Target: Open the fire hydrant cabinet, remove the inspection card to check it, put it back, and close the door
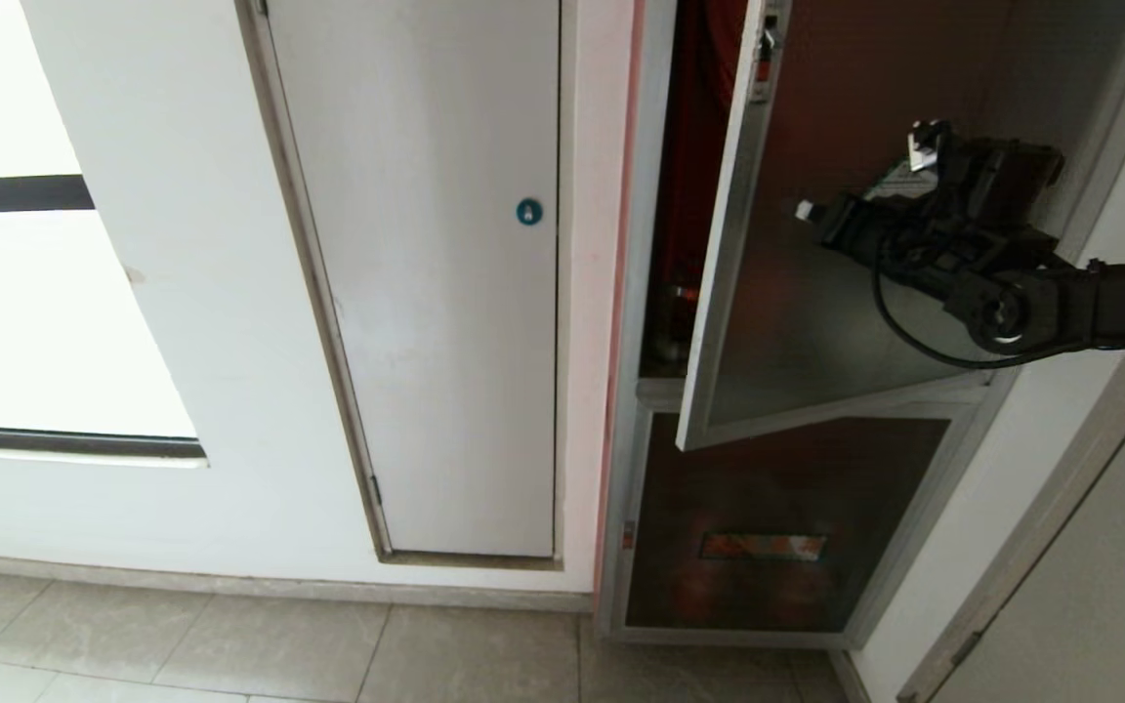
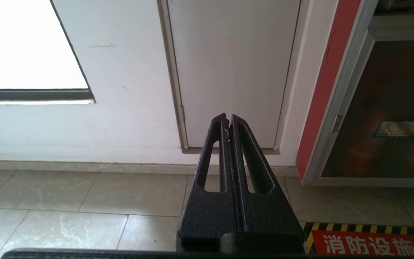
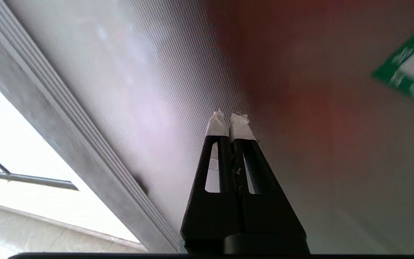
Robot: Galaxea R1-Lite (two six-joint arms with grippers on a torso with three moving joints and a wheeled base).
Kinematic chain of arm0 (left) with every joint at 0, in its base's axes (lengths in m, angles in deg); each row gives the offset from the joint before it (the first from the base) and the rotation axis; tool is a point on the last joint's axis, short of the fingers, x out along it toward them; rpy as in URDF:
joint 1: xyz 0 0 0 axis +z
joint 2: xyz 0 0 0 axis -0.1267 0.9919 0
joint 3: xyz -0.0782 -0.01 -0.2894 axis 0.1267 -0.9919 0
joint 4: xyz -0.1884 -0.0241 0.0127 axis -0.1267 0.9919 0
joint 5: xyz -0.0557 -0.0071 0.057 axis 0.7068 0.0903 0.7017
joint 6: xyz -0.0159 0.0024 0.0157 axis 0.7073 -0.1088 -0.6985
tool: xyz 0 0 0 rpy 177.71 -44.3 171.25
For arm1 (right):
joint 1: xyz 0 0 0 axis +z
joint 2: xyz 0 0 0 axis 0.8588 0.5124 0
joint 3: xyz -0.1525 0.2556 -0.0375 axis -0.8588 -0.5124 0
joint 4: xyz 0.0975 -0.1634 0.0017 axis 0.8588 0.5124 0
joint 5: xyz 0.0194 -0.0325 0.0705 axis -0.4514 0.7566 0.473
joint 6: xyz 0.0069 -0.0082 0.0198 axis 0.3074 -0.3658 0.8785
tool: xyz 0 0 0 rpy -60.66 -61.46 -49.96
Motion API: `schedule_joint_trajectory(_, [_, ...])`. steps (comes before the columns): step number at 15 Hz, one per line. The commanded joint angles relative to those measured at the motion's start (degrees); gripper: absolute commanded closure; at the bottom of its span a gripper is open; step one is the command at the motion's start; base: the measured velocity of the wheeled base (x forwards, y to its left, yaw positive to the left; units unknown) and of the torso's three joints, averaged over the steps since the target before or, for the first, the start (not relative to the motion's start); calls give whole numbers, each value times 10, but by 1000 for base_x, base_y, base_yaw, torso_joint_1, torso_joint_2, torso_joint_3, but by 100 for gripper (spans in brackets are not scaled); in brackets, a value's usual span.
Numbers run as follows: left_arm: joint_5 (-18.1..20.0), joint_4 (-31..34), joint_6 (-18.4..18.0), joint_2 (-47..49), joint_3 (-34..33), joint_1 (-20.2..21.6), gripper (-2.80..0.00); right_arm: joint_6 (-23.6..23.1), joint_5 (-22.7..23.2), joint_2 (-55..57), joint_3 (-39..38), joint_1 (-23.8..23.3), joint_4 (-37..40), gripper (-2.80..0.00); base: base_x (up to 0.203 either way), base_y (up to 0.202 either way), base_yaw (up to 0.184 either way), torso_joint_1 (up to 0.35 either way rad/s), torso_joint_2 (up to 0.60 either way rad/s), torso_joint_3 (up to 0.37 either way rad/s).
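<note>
The inspection card cannot be made out in any view, and the interior of the fire hydrant cabinet is glimpsed only as a dark red strip in the gap beyond the door's free edge. The top of the door is cut off by the head view, and its green-edged sticker is only partly seen, off to one side of the right gripper. The door is swung partly open. The right arm is extended in from the right edge of the picture, in front of the tinted glass, with its taped fingertips pressed together, empty, and pointed close at the glass. The left gripper is likewise closed, aimed low at a plain white door and the floor tiles.
</note>
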Motion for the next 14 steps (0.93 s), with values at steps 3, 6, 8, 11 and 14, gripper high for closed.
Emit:
schedule_joint_trajectory(3, [0,0,0,1,-4,0,0,-1,-1,-16,-15,0,1,0,0,0,0,0,0,0])
schedule_joint_trajectory(6, [0,0,0,1,-4,0,0,-2,1,-92,-114,3,0,0,0,0,0,0,0,0])
schedule_joint_trajectory(8, [0,0,0,1,-4,0,0,-5,3,-156,-179,5,-1,0,0,0,0,0,0,0])
schedule_joint_trajectory(11, [0,0,0,1,-4,0,0,-6,7,-266,-268,6,0,0,0,0,0,0,0,0])
schedule_joint_trajectory(14, [0,0,0,1,-4,0,0,-8,14,-390,-341,6,22,0,0,0,0,0,0,0])
